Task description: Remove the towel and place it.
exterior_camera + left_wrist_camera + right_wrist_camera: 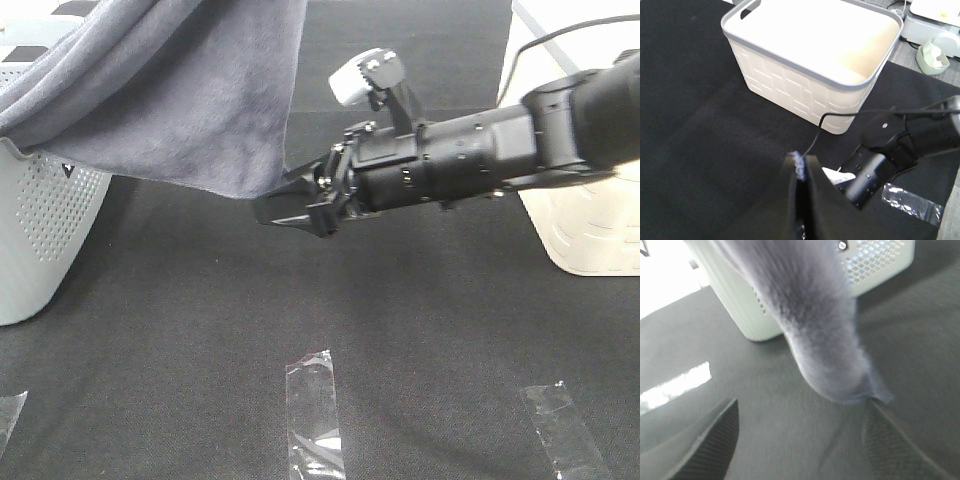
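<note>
overhead view down on table [200, 330], wrist views nearer, right wrist and overhead share towel [180, 90]

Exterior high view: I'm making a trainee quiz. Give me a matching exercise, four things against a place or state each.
Things:
1 towel
2 perforated basket
3 cream basket
4 right gripper

Places or states:
a open
b at the left edge
c hanging in the air
d at the right edge

Pairs: 1-c, 2-b, 3-d, 4-a
</note>
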